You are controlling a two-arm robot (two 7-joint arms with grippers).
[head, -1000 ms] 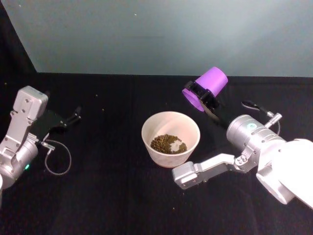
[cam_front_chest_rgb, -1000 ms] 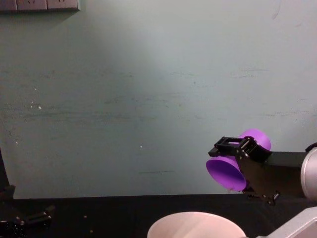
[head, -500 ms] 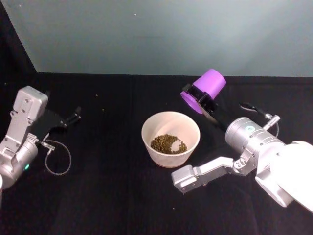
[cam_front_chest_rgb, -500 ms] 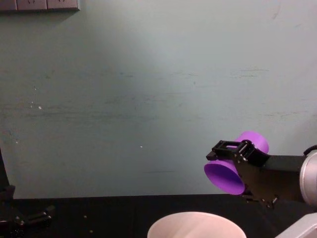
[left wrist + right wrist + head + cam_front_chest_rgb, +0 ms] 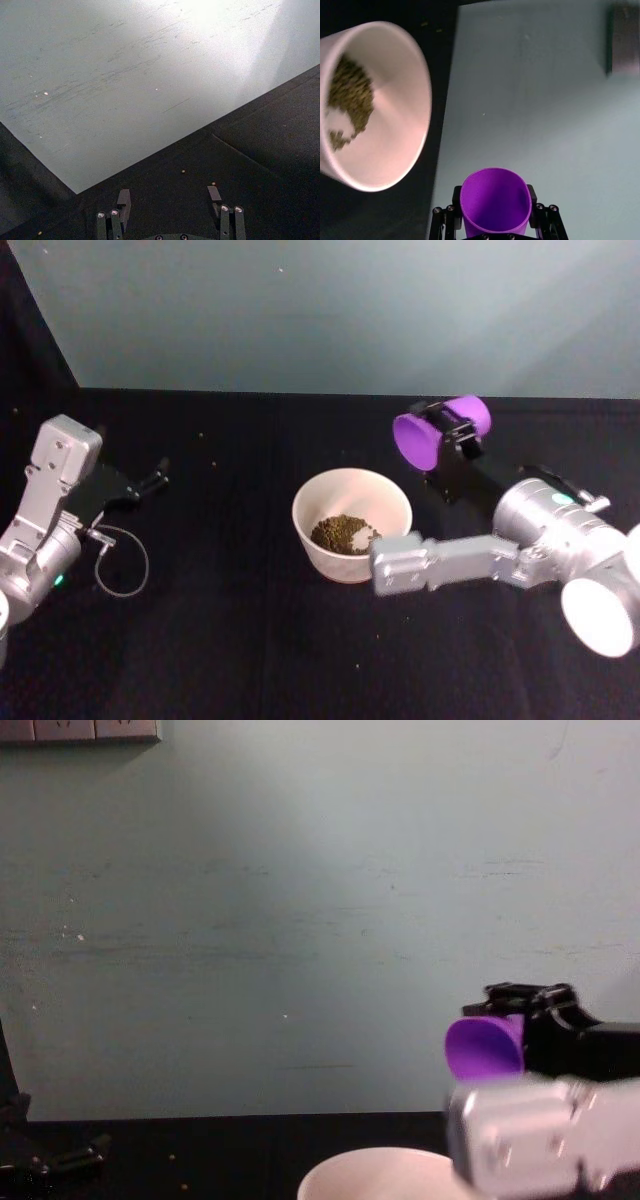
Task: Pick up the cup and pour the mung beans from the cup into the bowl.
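My right gripper [image 5: 452, 436] is shut on the purple cup [image 5: 437, 431], which lies on its side in the air, up and to the right of the bowl, its mouth facing left. Looking into the cup [image 5: 494, 201] from the right wrist, I see nothing inside. The pale bowl [image 5: 352, 523] stands at the table's middle with a heap of mung beans [image 5: 340, 534] in its bottom; bowl [image 5: 370, 105] and beans [image 5: 349, 100] also appear from the wrist. In the chest view the cup [image 5: 485, 1046] hangs above the bowl's rim [image 5: 375, 1173]. My left gripper [image 5: 170, 196] is open, parked at the far left.
A pale green wall [image 5: 320, 310] rises behind the black table [image 5: 230, 640]. A few stray beans [image 5: 183, 171] dot the cloth near the left gripper. A thin cable loop [image 5: 120, 565] hangs by the left arm. My right forearm [image 5: 450, 562] stretches just right of the bowl.
The right gripper has turned the cup from mouth-down towards level and drawn it slightly right and away from the bowl. The right forearm has swung closer to the bowl. The left arm is unmoved.
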